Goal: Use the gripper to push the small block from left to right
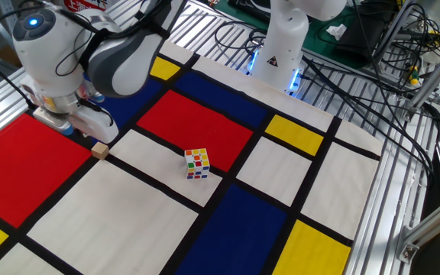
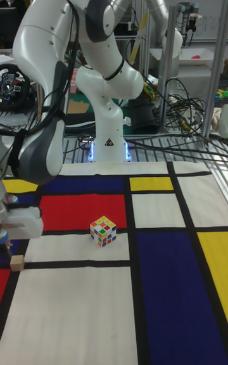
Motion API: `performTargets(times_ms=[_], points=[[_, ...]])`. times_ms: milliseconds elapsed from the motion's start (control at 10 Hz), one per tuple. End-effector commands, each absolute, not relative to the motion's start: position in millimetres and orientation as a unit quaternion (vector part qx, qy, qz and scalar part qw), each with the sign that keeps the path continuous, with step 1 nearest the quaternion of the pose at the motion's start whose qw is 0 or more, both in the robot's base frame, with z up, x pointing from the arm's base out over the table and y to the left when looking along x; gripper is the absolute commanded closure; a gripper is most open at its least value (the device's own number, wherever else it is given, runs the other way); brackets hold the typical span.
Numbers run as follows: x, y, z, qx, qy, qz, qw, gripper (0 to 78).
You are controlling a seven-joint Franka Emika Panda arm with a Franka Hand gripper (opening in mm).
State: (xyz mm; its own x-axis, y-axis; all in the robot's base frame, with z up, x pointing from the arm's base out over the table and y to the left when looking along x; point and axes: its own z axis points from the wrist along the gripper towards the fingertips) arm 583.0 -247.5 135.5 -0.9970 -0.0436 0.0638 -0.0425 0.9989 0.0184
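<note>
Gripper (image 1: pixel 82 137): low over the mat, just left of the block; fingers mostly hidden, so its opening cannot be told.
Block (image 1: pixel 100 151): on a black line between the red and white panels.
Puzzle cube (image 1: pixel 197 163): right of the block, apart.

Fixed view: gripper (image 1: pixel 73 130) sits low over the mat (image 1: pixel 281 168), at its left side. Small block (image 1: pixel 100 150) lies on the mat just beside the jaws, right of them and slightly nearer the camera; contact cannot be told. Puzzle cube (image 1: pixel 197 163) lies on the mat farther right of the jaws, well apart from the block. Robot base (image 1: pixel 277 46) stands beyond the mat's far edge, far right of the jaws.

Tall fixed view: gripper (image 2: pixel 6 246) at the left frame edge, block (image 2: pixel 17 263) just below-right of it, cube (image 2: pixel 103 230) farther right.
</note>
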Motion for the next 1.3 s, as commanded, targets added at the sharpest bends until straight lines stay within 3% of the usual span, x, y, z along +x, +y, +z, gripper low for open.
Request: performTargets(times_ms=[100, 600, 1300], points=[[589.8, -289.1, 107.4, 0.015, -0.996, 0.082, 0.038, 77.6], [553.8, -288.4, 86.4, -0.006, -0.994, 0.098, 0.045, 77.6], [554.9, -286.7, 82.9, -0.011, -0.996, 0.068, 0.049, 77.6]])
